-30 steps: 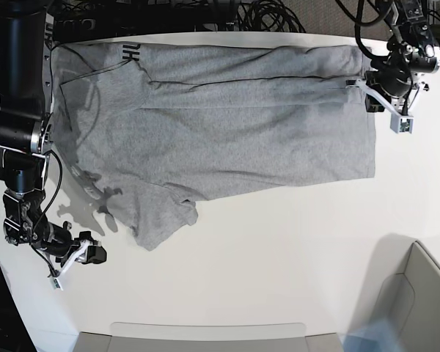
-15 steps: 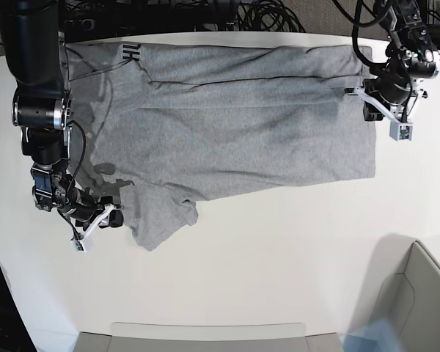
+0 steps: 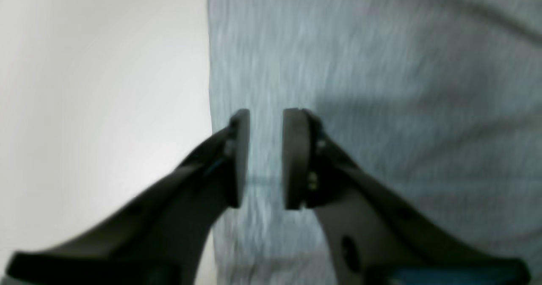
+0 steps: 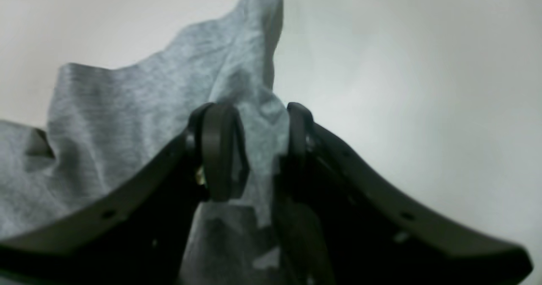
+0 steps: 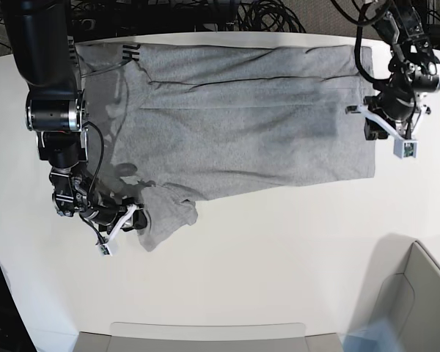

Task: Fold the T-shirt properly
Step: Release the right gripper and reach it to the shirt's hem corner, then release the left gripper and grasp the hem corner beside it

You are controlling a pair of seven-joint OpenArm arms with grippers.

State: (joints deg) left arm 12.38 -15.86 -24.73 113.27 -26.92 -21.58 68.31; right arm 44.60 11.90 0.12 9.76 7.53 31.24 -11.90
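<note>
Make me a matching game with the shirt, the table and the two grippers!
Things:
1. heather-grey cotton T-shirt
2. white table
3. left gripper
4. right gripper

Descriptions:
A. at the crumpled sleeve
B. lies spread out flat
C. over the shirt's straight edge
D. smooth and bare in front of the shirt

Pairs: 1-B, 2-D, 3-C, 4-A
</note>
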